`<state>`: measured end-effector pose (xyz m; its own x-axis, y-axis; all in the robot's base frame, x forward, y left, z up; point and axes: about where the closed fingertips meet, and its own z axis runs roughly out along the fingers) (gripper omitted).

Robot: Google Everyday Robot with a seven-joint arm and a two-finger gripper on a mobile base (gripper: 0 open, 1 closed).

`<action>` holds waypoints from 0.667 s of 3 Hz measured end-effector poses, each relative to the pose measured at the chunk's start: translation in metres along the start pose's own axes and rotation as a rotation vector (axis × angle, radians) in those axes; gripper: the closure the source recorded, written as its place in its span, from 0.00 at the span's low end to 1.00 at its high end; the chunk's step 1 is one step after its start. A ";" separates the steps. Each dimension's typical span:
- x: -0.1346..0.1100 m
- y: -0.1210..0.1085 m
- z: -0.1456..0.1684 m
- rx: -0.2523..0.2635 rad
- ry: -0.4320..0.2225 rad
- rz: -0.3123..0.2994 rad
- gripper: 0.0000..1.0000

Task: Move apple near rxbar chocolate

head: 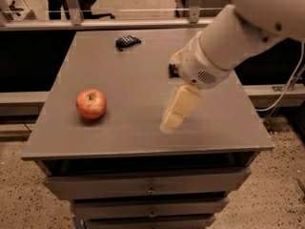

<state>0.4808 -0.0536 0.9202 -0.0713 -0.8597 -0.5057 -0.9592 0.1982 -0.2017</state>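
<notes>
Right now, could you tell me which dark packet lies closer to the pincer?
The rxbar chocolate, mostly hidden behind the arm, just beyond the pincer over the table's middle; the blue packet lies at the far edge.
</notes>
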 end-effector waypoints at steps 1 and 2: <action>-0.041 0.008 0.062 -0.052 -0.144 0.001 0.00; -0.075 0.015 0.110 -0.096 -0.260 0.006 0.00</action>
<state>0.5017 0.0659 0.8623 -0.0162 -0.7064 -0.7076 -0.9813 0.1469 -0.1241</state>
